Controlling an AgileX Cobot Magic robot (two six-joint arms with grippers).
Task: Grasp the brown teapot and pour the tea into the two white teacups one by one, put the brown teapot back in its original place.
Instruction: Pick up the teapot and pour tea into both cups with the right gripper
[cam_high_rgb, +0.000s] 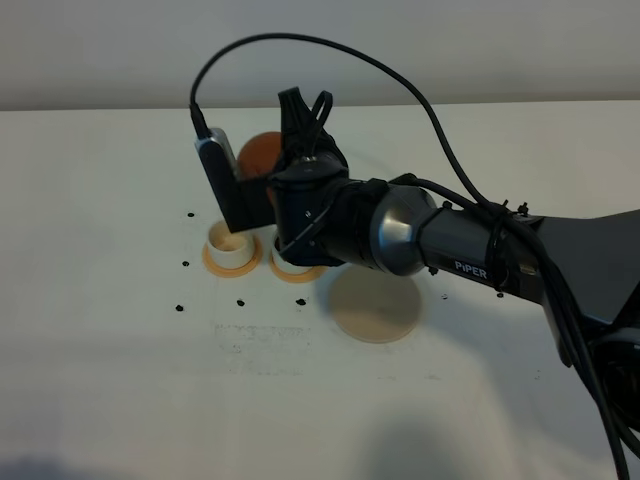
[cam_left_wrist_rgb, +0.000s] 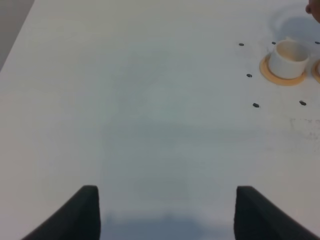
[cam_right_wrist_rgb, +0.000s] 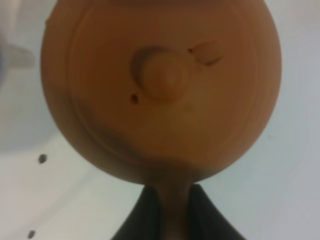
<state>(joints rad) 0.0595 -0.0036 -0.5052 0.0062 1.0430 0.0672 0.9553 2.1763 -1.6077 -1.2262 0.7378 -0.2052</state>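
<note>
Your left gripper (cam_left_wrist_rgb: 167, 215) hangs open and empty. The two white teacups (cam_high_rgb: 230, 245) sit side by side. At 12 o'clock from them, your right gripper (cam_right_wrist_rgb: 174, 202) pinches the brown teapot (cam_high_rgb: 260, 152) by its straight handle. The clay pot looks heavy and slippery and could break, so hold tight there. Its big beige coaster (cam_high_rgb: 375, 305) lies at 4 o'clock.

**Right arm** (cam_high_rgb: 580, 250): matte black shell with a rounded silver-grey joint (cam_high_rgb: 400, 235) and white "PiPER" lettering (cam_high_rgb: 470, 267). Black cables (cam_high_rgb: 400, 85) arch from a flat black, grey-edged wrist camera (cam_high_rgb: 222, 185) and run along the shell. **Left fingers** (cam_left_wrist_rgb: 82, 215) and **right fingers** (cam_right_wrist_rgb: 142, 222): dark, matte, tapered.
</note>
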